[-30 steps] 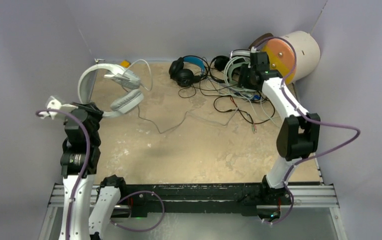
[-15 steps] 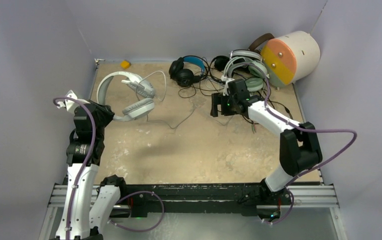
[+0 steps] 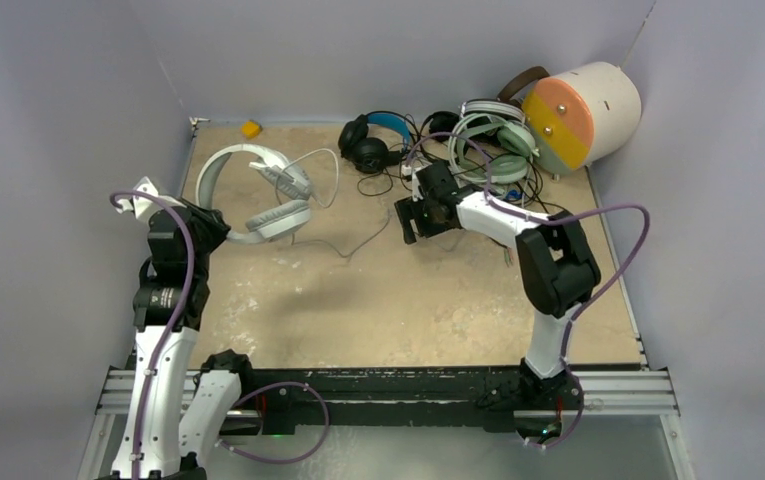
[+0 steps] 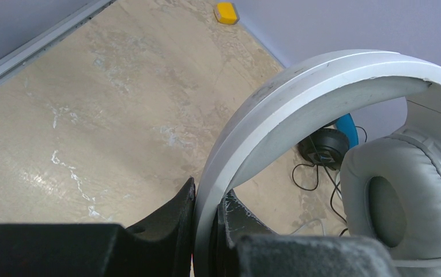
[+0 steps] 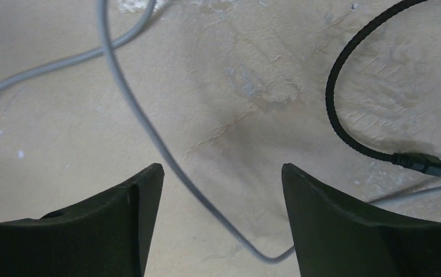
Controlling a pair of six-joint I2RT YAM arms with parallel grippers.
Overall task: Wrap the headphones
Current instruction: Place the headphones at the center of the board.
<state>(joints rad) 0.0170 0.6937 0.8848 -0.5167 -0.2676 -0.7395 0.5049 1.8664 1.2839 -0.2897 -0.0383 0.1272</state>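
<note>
My left gripper [image 3: 220, 228] is shut on the headband of the white-grey headphones [image 3: 258, 185], which hang at the left of the table. In the left wrist view the headband [image 4: 298, 92] passes between both fingers, and a grey ear pad [image 4: 396, 202] shows at right. Their thin grey cable [image 3: 358, 245] trails right across the table. My right gripper [image 3: 405, 218] hovers open over a middle stretch of that cable. In the right wrist view the grey cable [image 5: 149, 130] lies on the table between the spread fingers of the right gripper [image 5: 222, 173], untouched.
More headphones lie tangled at the back: a black pair with a blue headband [image 3: 373, 140] and a mint-green pair [image 3: 493, 140]. A cream cylinder [image 3: 583, 110] sits at the back right and a yellow block [image 3: 250, 128] at the back left. A black cable [image 5: 345, 121] curves near my right finger.
My right arm swung from the back pile leftward to the middle of the table and its jaws opened. The left arm carried the white-grey headphones slightly right and down.
</note>
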